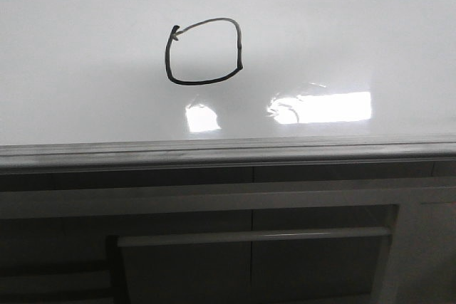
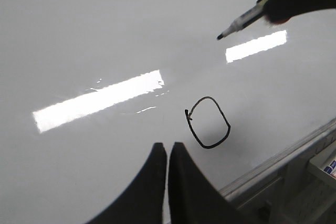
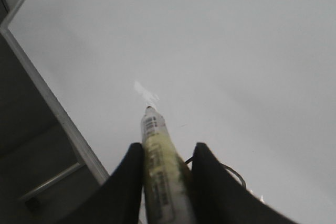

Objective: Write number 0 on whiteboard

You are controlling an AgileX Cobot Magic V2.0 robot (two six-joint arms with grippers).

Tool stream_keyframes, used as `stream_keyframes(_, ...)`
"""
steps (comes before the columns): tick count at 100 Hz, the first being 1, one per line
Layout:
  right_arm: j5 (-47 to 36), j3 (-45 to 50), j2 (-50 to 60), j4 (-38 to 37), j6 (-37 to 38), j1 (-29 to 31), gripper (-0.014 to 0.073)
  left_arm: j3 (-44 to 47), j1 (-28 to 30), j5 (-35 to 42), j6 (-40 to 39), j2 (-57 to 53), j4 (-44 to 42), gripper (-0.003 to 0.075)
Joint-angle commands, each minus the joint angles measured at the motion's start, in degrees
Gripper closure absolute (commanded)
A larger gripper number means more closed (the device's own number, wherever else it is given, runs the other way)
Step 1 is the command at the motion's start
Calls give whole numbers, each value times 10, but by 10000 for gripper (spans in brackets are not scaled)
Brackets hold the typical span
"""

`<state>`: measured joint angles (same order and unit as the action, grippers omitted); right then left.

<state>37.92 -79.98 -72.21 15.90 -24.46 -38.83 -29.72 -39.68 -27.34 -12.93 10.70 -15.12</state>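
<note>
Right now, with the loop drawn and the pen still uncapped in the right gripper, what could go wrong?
1. The marker tip is bare and hangs near the whiteboard; a low move could leave a stray line.
2. The number 0 may still be wet; a low sweep by the right gripper could smear it.
3. The shut left gripper points toward the loop, so moving forward risks rubbing it.

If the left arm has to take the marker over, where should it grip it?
Probably the bare barrel just behind the tip of the marker, coming from the tip side: the right gripper covers the rest. The left gripper is shut and must open first.
</note>
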Motion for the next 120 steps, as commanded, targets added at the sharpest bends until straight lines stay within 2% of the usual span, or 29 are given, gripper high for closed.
stream_keyframes(1, 7, -20, 39, 2, -5, 0, 652, -18, 0, 46, -3, 9, 11, 740)
stream_keyframes(11, 62, -7, 48, 2, -11, 0, 652, -35, -2, 27, 9, 32, 49, 738)
stream_keyframes(18, 100, 7, 48, 2, -29, 0, 652, -59, -11, -10, 73, 66, 96, 700)
stream_keyframes(25, 111, 27, 48, 3, -43, -8, 652, -90, -22, -47, 174, 108, 162, 591)
stream_keyframes(28, 112, 33, 48, 3, -48, -15, 652, -102, -26, -61, 213, 130, 185, 519)
stream_keyframes(35, 112, 41, 48, 3, -65, -37, 652, -133, -35, -88, 270, 174, 236, 389)
stream_keyframes(40, 112, 42, 47, 3, -84, -58, 652, -155, -43, -102, 304, 203, 272, 340)
stream_keyframes(49, 111, 42, 43, 3, -109, -103, 652, -185, -62, -131, 387, 249, 333, 333)
stream_keyframes(63, 109, 42, 31, 3, -111, -152, 652, -223, -99, -179, 453, 309, 404, 333)
stream_keyframes(72, 101, 42, 27, 3, -111, -171, 652, -240, -126, -197, 454, 339, 409, 333)
stream_keyframes(87, 100, 42, 27, 5, -111, -192, 652, -252, -161, -183, 454, 366, 409, 333)
stream_keyframes(111, 108, 42, 27, 31, -111, -196, 652, -252, -167, -177, 454, 380, 409, 336)
stream_keyframes(120, 109, 42, 27, 35, -111, -202, 652, -252, -167, -174, 454, 380, 409, 363)
